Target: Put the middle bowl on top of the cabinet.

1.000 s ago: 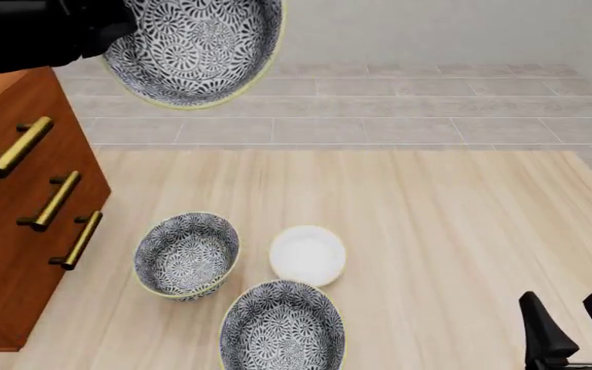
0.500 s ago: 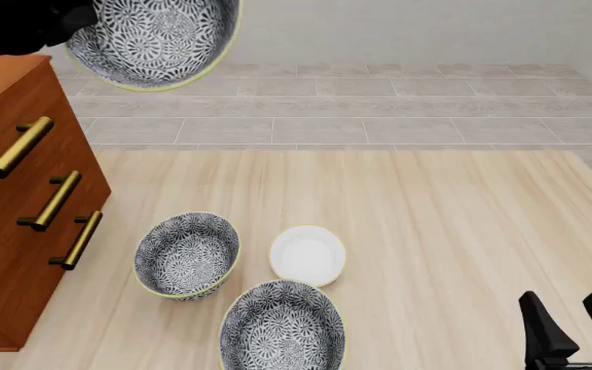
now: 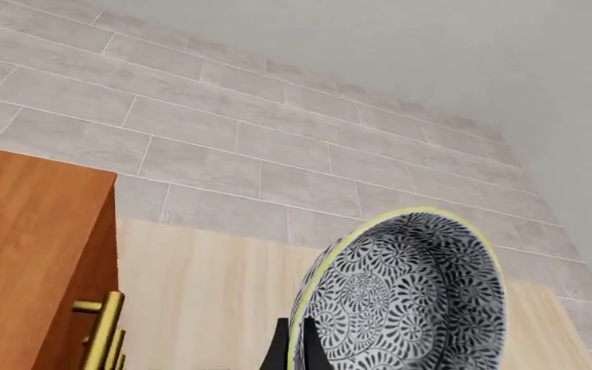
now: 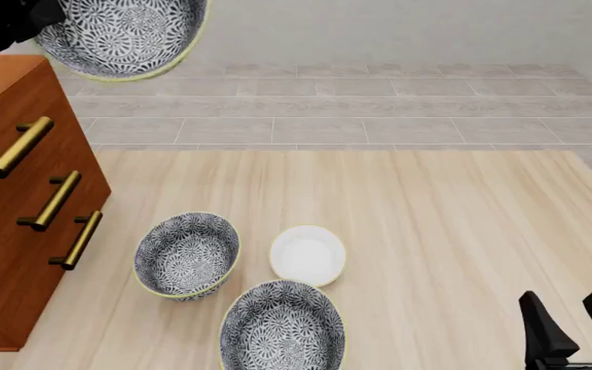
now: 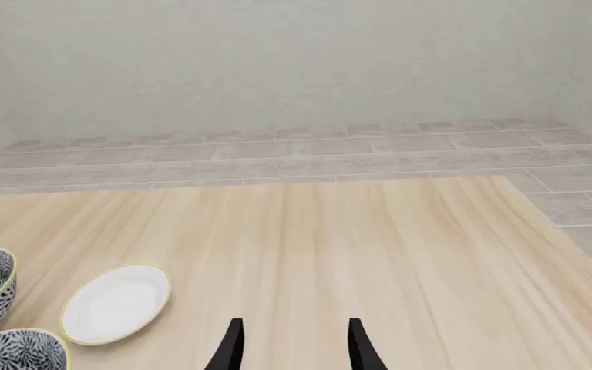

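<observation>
Jaws of left gripper (image 3: 294,351) pinched the rim of the deep floral grey-and-white bowl (image 4: 123,35), held tilted in the air beside the reddish-brown wooden cabinet's (image 4: 8,231) top edge; right gripper (image 4: 573,327) jaws parted, empty, low over the pale wooden table (image 4: 430,231)

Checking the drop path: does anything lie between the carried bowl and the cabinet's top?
Nothing. In the left wrist view only floor and bare tabletop show between the middle bowl and the cabinet; in the front view the bowl hangs just off its top edge.
</observation>
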Robot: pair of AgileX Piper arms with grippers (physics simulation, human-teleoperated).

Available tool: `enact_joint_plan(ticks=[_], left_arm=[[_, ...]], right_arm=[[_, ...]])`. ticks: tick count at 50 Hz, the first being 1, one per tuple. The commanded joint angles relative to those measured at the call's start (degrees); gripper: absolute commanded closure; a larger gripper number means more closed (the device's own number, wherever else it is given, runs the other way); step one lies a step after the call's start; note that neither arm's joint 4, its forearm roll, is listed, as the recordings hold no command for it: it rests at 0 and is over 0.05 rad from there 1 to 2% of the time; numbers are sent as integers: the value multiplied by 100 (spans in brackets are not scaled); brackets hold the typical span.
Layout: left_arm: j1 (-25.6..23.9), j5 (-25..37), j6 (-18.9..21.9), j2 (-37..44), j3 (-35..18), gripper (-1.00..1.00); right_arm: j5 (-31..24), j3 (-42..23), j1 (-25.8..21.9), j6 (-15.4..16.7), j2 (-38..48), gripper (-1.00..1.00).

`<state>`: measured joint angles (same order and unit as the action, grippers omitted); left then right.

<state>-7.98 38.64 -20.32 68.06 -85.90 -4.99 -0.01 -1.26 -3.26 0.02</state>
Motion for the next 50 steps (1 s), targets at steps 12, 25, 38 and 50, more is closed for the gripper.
enact_joint_plan(ticks=[12, 25, 38, 50], left_arm=[[537, 162, -348, -40, -63, 100], [631, 90, -678, 23, 27, 100], [1202, 202, -654, 76, -52, 100], [1395, 248, -738, 79, -107, 100]], right_arm=[[-6, 0, -13, -4, 0, -100], [-23, 0, -40, -4, 0, -100], [-2, 0, -60, -13, 0, -100], [8, 0, -92, -17, 0, -100]])
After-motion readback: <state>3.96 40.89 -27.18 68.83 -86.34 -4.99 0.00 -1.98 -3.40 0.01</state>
